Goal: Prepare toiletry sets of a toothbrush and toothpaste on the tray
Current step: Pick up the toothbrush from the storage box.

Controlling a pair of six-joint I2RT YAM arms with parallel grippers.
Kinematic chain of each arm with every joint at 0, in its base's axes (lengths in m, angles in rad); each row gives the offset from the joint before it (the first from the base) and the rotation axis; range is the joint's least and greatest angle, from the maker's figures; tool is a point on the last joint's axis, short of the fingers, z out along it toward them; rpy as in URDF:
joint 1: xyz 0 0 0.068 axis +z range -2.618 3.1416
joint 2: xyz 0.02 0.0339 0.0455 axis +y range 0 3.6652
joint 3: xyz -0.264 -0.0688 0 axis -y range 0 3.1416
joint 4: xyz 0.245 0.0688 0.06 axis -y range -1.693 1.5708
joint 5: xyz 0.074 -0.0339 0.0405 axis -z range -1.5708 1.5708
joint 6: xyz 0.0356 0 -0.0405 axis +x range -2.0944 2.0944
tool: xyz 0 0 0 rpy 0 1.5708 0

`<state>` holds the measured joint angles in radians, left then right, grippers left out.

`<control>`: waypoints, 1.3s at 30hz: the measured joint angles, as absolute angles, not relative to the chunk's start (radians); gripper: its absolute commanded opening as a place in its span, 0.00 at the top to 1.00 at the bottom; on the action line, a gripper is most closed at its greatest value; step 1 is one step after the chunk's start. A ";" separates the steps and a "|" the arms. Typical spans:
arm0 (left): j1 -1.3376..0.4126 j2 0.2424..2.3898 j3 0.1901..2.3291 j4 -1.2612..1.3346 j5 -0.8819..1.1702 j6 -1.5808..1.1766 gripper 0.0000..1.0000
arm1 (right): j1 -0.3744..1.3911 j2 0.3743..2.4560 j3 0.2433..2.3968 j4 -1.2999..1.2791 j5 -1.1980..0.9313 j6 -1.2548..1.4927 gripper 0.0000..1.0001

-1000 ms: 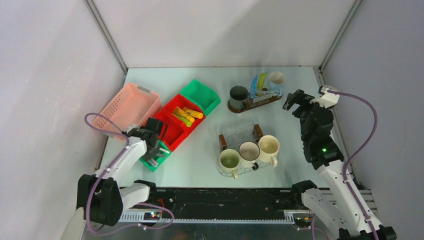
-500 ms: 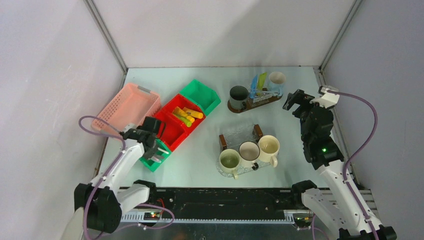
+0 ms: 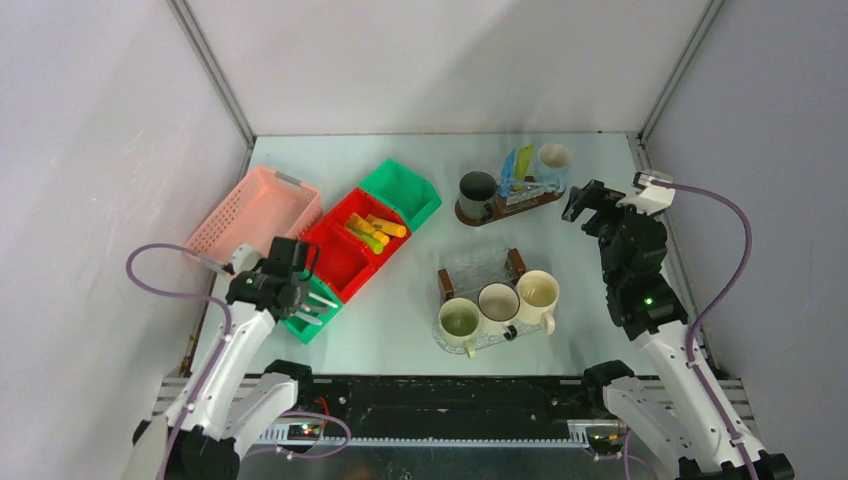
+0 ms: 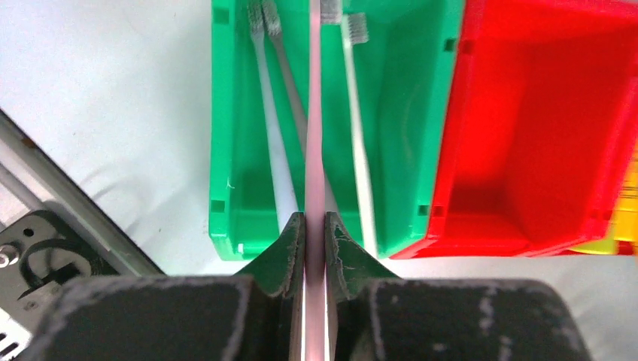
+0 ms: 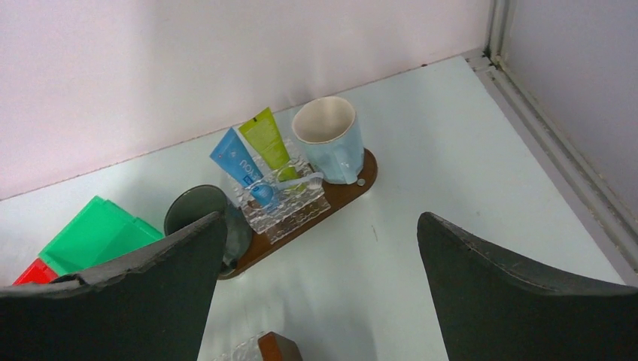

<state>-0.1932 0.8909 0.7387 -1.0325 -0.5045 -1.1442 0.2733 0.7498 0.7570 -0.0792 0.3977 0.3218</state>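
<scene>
Near left: left gripper (image 4: 314, 222) clamped on a pink toothbrush (image 4: 314, 113) by the handle, over the green bin (image 4: 222, 150) of spare brushes, likely bound for a mug. Further right, toothpaste tubes (image 3: 378, 230) lying loose in the red bin (image 3: 335, 262). Centre: three mugs (image 3: 498, 302) on the near tray (image 3: 478, 262), unfilled. Far right: right gripper (image 3: 583, 203) spread wide, empty, facing the far tray (image 5: 361, 177).

A pale mint tabletop (image 3: 400, 330) sat enclosed by plain matte walls: a white back wall (image 3: 440, 60), a left wall (image 3: 90, 150) and a greyer right wall (image 3: 790, 120). Silver metal posts (image 3: 215, 75) ran up the two far corners. The light was soft and even, and the shadows were faint.
</scene>
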 measured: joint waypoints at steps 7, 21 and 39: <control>-0.194 0.722 0.749 -0.944 -0.531 -1.049 1.00 | 0.286 0.748 0.757 -0.080 0.316 0.301 0.01; -0.250 0.526 0.647 -0.352 -0.424 -0.633 0.94 | 0.300 0.722 0.851 -0.196 0.025 0.213 0.01; -0.456 0.786 0.599 0.406 0.001 -0.180 0.92 | 0.300 0.757 1.056 -0.426 -0.129 0.255 0.01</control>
